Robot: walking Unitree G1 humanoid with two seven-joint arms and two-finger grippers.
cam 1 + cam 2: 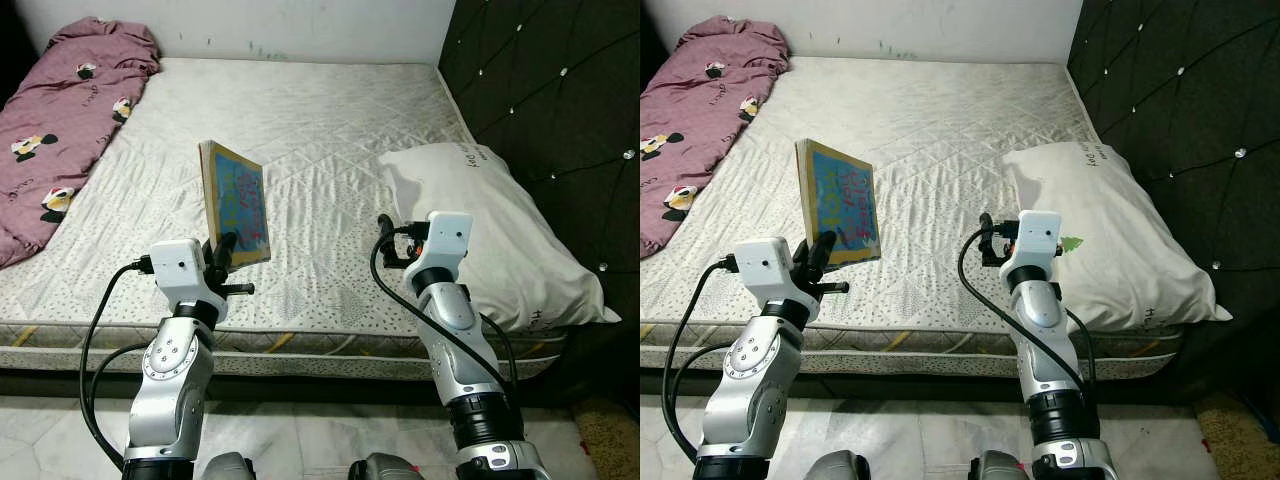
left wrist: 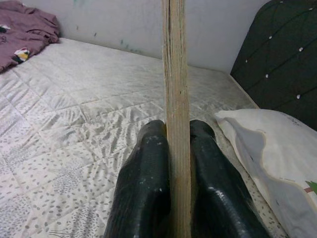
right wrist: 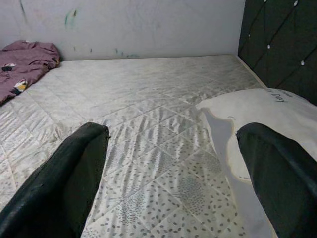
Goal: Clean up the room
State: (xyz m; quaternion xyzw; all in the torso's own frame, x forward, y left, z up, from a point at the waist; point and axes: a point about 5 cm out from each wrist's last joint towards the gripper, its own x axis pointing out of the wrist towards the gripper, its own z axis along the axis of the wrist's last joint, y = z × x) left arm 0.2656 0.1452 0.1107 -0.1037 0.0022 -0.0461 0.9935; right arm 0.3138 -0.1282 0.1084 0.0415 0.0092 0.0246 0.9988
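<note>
mattress [image 1: 330,130] – pillow [image 1: 500,230] near headboard | left gripper [image 1: 228,252] jaws pinch upright book [image 1: 238,200] | right gripper [image 3: 168,173] jaws spread

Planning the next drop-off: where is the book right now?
The book is held upright over the mattress near its front edge, clamped by the left gripper, left of the white pillow.
</note>
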